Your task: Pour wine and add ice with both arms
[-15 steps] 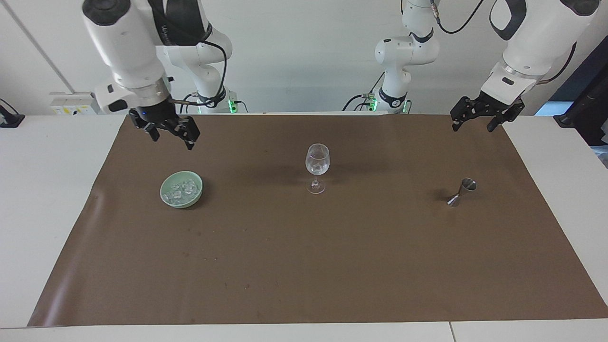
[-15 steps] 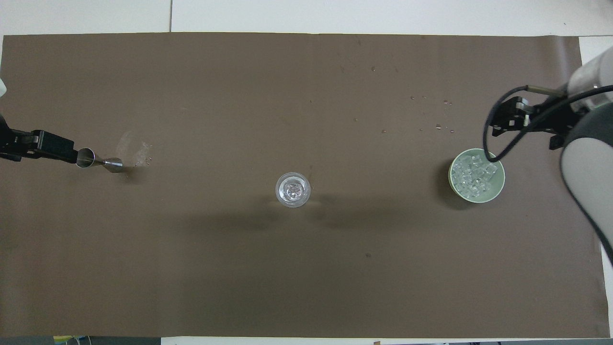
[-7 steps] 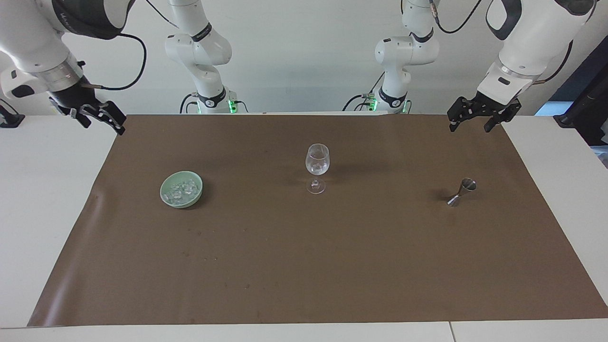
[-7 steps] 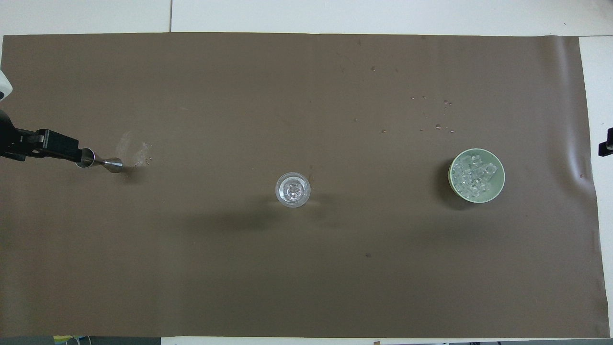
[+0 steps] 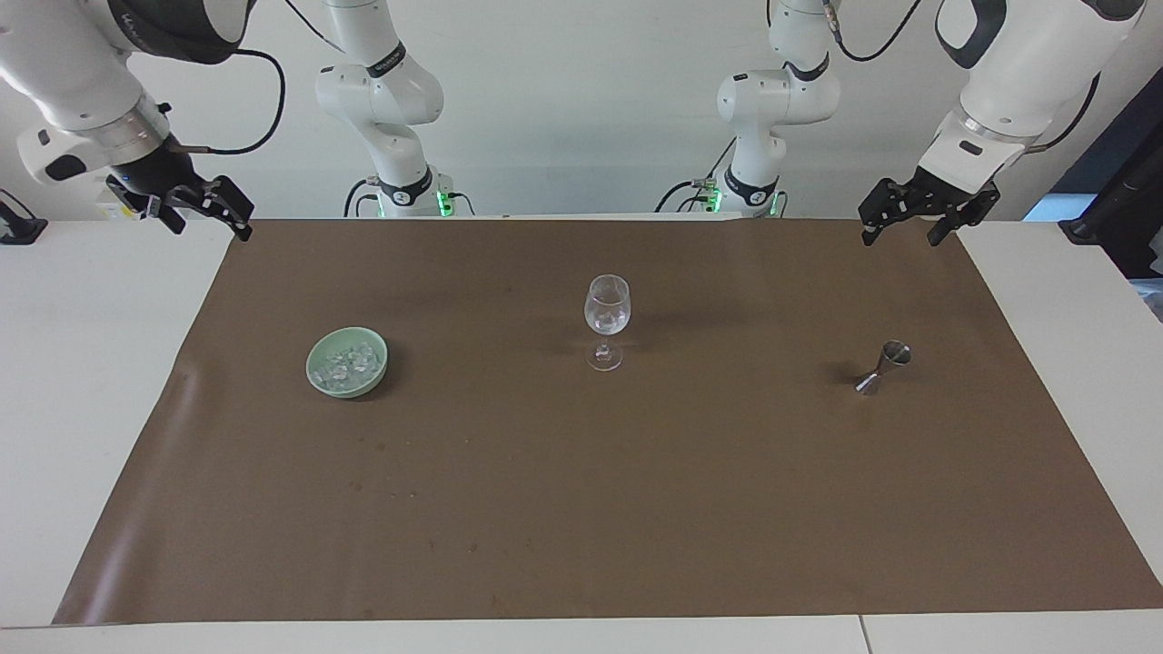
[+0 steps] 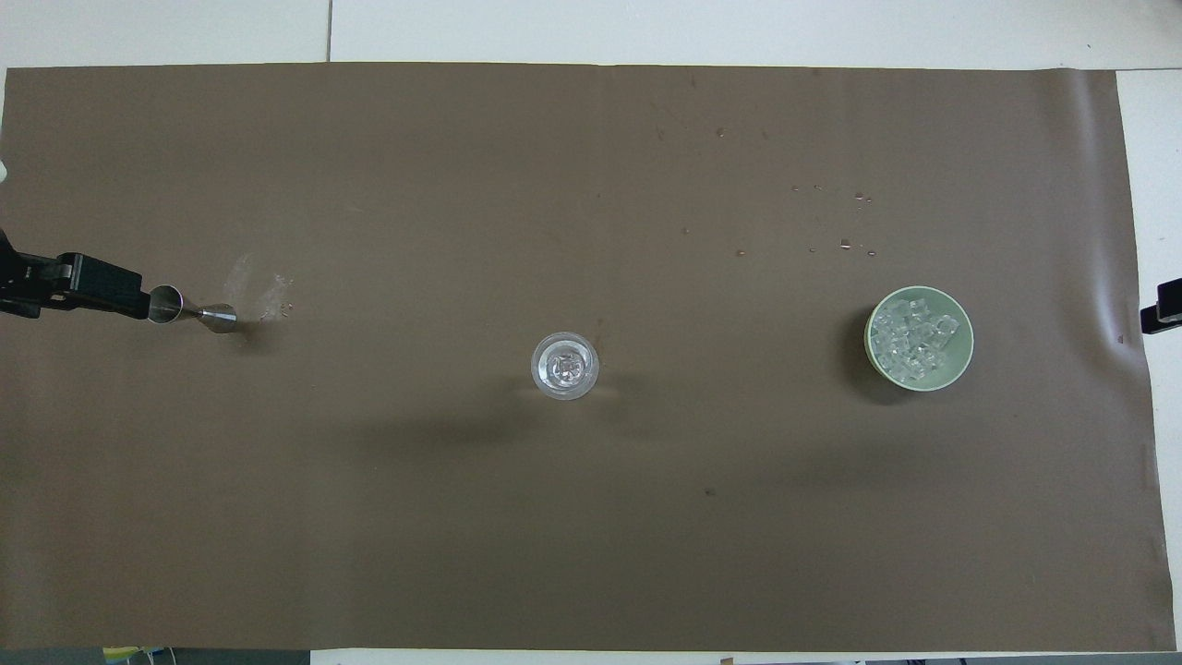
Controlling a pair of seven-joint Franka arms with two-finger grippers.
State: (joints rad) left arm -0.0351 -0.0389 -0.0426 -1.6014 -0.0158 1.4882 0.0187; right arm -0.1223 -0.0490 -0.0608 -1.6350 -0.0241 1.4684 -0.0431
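Both arms parked, glass looks served.

Facing view: I see the left gripper (image 5: 899, 227) and right gripper (image 5: 202, 213) raised over the mat's (image 5: 581, 509) corners by the robots, fingers apart, empty; ice (image 5: 348, 363) in the bowl (image 5: 320, 380), jigger (image 5: 883, 367) toward the left arm's end.
Overhead view: cubes show in the glass (image 6: 564, 366). I judge the task about finished; next calls only for a check.

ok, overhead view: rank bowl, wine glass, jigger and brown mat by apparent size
1. brown mat, by far the largest
2. pale green bowl
3. jigger and wine glass: too close to rank; the jigger looks longer but slimmer, and the glass is seen rim-on.
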